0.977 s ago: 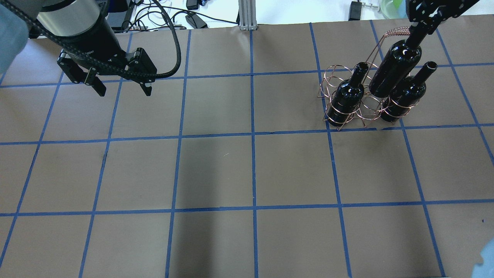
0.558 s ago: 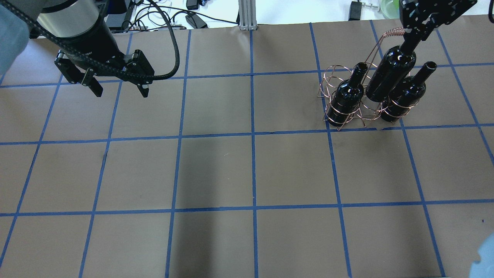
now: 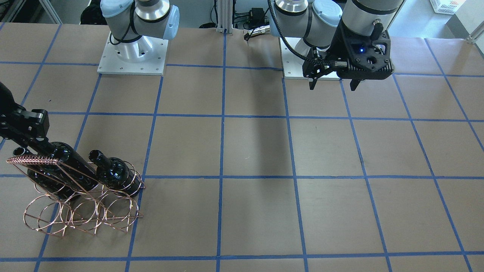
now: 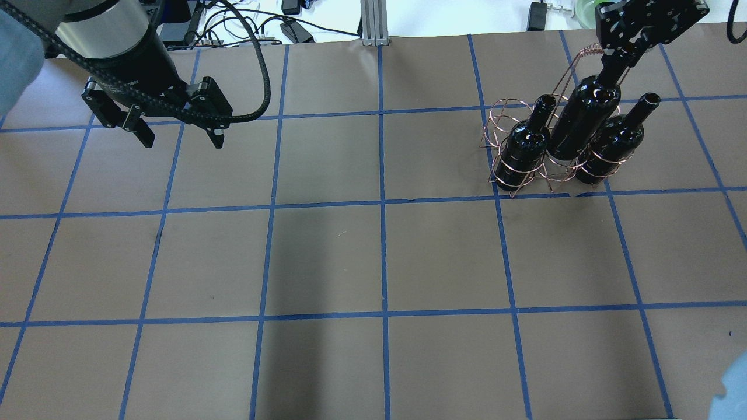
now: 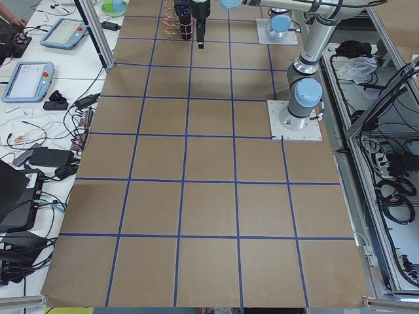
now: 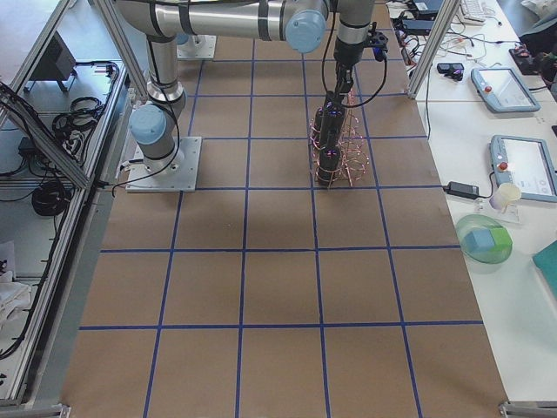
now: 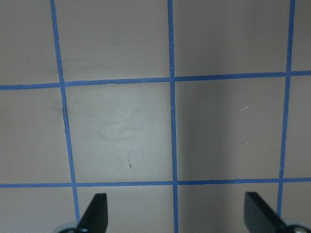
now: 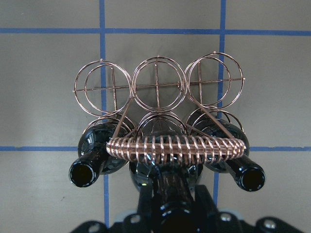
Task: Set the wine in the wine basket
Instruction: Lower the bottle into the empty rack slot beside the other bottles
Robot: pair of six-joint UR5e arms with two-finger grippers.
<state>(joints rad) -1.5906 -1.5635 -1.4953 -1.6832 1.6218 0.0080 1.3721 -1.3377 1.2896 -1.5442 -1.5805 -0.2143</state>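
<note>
Right gripper [image 4: 617, 55] pinches the neck of the wine [image 4: 583, 116] — long axis near-upright, base apparently in the wine basket's [image 8: 177, 145] middle loop between two seated bottles [image 4: 525, 146] — left gripper [image 4: 181, 142] spread, well apart.

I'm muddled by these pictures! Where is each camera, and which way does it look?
Front-facing: across the table, facing the robot; left arm at right.
Overhead: behind the robot, looking forward and down; both arms show.
Exterior left: table's end, looking along it; left arm near.
Exterior right: opposite end; right arm near.
Left wrist: looks down at the table; open jaws show.
Right wrist: looks down on the wine basket; jaws grip the wine.
Overhead and front-facing share that basket.
</note>
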